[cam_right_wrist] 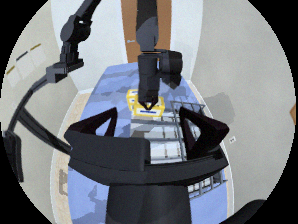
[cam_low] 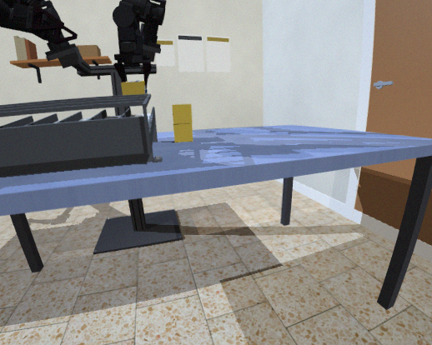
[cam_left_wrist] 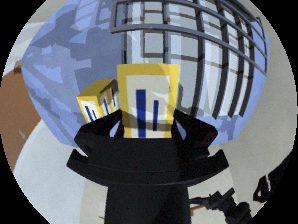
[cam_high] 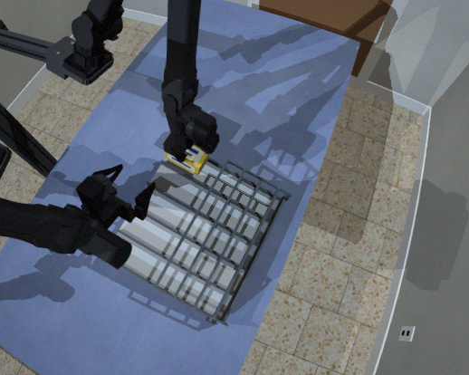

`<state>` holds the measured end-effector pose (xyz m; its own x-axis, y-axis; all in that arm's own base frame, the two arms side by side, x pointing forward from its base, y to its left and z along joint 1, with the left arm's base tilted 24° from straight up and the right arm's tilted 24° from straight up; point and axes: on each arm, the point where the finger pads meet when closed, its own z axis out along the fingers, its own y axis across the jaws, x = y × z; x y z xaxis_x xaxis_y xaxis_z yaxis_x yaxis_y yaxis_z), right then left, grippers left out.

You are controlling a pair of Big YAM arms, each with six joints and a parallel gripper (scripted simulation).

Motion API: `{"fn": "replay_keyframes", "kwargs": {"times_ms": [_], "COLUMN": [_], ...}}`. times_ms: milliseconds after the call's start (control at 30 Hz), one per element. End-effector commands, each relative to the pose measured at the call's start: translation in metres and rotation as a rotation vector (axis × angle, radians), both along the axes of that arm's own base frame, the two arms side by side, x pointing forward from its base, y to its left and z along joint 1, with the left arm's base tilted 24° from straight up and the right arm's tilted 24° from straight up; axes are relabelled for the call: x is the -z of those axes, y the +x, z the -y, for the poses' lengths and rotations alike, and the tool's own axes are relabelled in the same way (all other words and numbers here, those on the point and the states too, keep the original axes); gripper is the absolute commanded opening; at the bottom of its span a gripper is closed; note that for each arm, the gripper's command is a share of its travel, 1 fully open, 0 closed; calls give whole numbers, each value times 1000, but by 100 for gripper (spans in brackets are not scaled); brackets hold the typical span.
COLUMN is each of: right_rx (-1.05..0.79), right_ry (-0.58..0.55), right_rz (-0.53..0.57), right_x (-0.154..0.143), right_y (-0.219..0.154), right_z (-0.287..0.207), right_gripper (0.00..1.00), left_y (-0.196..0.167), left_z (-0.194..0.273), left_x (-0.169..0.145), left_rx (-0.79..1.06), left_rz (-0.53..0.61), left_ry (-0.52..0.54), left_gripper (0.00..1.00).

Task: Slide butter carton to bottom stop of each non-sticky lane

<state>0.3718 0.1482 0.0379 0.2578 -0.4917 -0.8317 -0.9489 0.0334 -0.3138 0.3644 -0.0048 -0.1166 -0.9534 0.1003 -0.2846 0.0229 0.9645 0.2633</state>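
The left gripper [cam_high: 183, 157] [cam_low: 133, 77] [cam_left_wrist: 149, 119] is shut on a yellow and white butter carton [cam_high: 197, 168] [cam_low: 133, 88] [cam_left_wrist: 149, 82] [cam_right_wrist: 149, 112]. It holds the carton at the open upper end of the shelf [cam_high: 143, 262] [cam_low: 69, 143], by the outermost lane on the left arm's side; contact with the lane cannot be made out. Two more cartons stand stacked on the table beside the shelf, an upper carton [cam_low: 182, 114] and a lower carton [cam_low: 183, 133]. The right gripper [cam_high: 137, 176] [cam_right_wrist: 149, 107] is open and empty above the shelf's upper end. No carton shows in the lanes.
A grid of grey bars [cam_high: 205, 195] [cam_left_wrist: 200, 40] covers the lower part of the lanes. Dividers separate the five lanes. The blue table [cam_high: 120, 335] [cam_low: 319, 146] carries the shelf. The two arms are close together over the upper end.
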Motion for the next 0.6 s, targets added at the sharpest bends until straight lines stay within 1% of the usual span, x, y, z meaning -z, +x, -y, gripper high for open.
{"fn": "replay_keyframes", "kwargs": {"times_ms": [0,167,300,367,500,567], "right_rx": [-9,-9,-9,-9,-9,-9], "right_ry": [2,2,2,2,2,2], "right_rz": [25,25,25,25,25,25], "right_x": [-7,-7,-7,-7,-7,-7], "right_y": [7,7,7,7,7,7], "right_z": [-1,-1,-1,-1,-1,-1], "right_gripper": [100,100,100,100,100,100], "left_y": [10,8,3,-3,4,17], "left_z": [-5,-14,-20,-21,-20,-16], "left_x": [-7,19,47,54,50,36], "left_rx": [-12,-6,-6,-6,-5,3], "left_rz": [39,23,21,17,21,36], "left_ry": [-7,-3,-3,-3,-3,-3], "left_gripper": [59,59,59,59,59,59]}}
